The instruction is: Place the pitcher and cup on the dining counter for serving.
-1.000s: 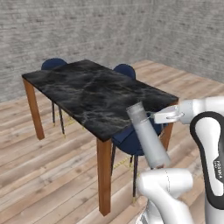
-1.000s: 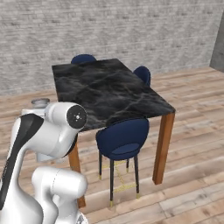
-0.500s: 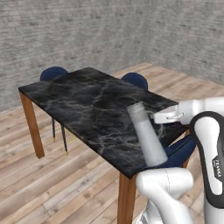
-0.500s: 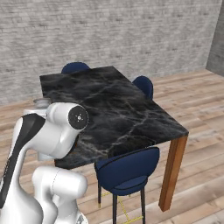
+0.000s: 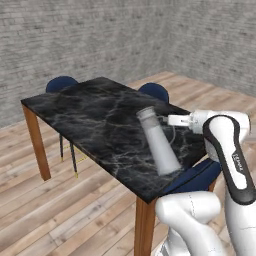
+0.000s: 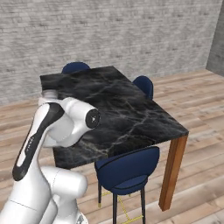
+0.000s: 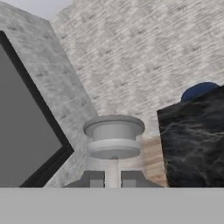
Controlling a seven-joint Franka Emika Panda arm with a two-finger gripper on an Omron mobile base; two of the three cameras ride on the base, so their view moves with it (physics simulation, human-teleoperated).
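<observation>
Pitcher: the pale grey translucent pitcher (image 5: pixel 159 142) sits right of centre in the left base view, tilted so its cylindrical top leans toward the upper left of the frame and its flared base toward the lower right. It hangs in the air in front of the dark tabletop. In the hand view its rim and neck (image 7: pixel 113 136) fill the lower middle of the frame, just above the finger tips.

Handle: a thin loop on the pitcher's right side in the left base view, and the gripper meets the pitcher there.

Gripper: the gripper (image 5: pixel 173 120) reaches in from the right of the left base view. In the hand view (image 7: pixel 112 178) its two dark tips stand close together, pinched on the thin handle strip between them, so it is narrowly closed and carrying the pitcher.

Dining counter: the black white-veined marble top (image 5: pixel 95 112) spans the middle of the left base view, on brown wooden legs. In the right base view (image 6: pixel 131 113) it runs from upper left to centre right. In the hand view a corner of it (image 7: pixel 192 140) shows at the right edge.

Chairs: navy blue chairs (image 6: pixel 127 170) stand around the table, one at lower centre of the right base view, tucked partly under the top.

Surroundings: a grey brick wall (image 6: pixel 109 30) across the top and a wooden plank floor (image 5: pixel 60 215) below.
</observation>
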